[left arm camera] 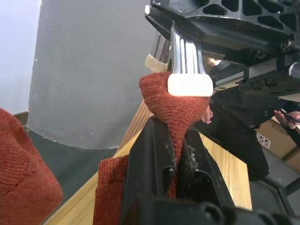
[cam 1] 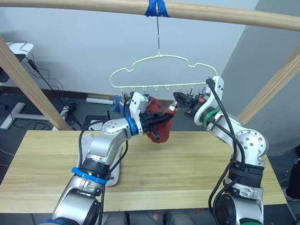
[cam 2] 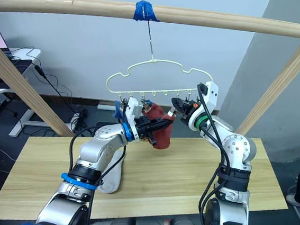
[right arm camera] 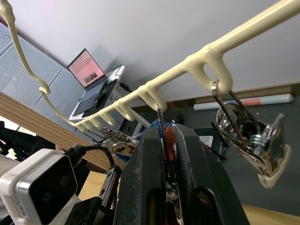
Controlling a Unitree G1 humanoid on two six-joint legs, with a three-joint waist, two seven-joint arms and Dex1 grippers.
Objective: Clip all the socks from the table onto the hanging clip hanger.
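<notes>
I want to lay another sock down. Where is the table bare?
The table is bare between the two arms and along its right half. It is crowded by the left arm, where a grey sock lies, and under the clip hanger, where both pincers meet at the red sock.

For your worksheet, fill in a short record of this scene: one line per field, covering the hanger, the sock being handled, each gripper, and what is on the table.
hanger: pale-yellow clip hanger hooked on a wooden pole at blue tape
sock in hand: rust red sock, raised to the clip row
left gripper: shut on the rust red sock
right gripper: closed around a metal clip above the sock
already hung: a blue sock at the hanger's left end
table: one light grey sock lying on it
</notes>
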